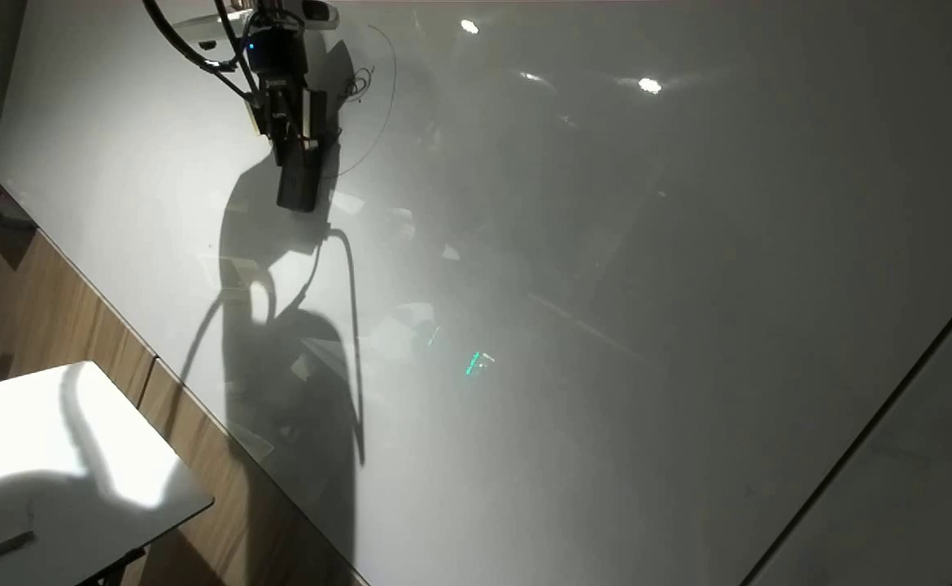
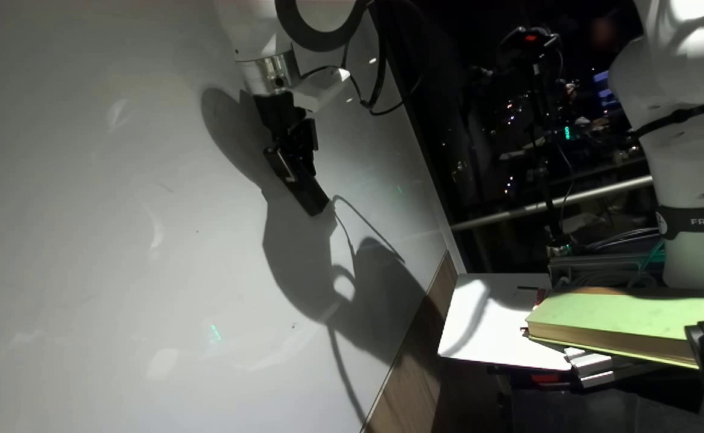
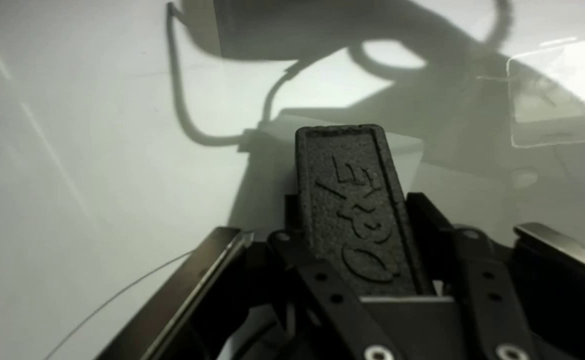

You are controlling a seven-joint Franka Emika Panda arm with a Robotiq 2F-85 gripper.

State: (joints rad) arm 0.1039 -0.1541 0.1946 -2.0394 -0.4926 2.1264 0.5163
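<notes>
Jaws of the black two-fingered gripper stood partly apart, clamped on the long sides of a dark grey rectangular block with engraved lettering. In both exterior views the block showed against a glossy white board, in from the edge bordered by a brown wood-grain panel with a white table near it; whether block and board touched could not be told.

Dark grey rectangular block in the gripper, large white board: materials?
Dark grey rectangular block: matte, probably dense foam or felt, given its grainy surface and recessed marks.
Large white board: glossy, perhaps glass or coated metal, can't tell which; it mirrors bright spots.
</notes>
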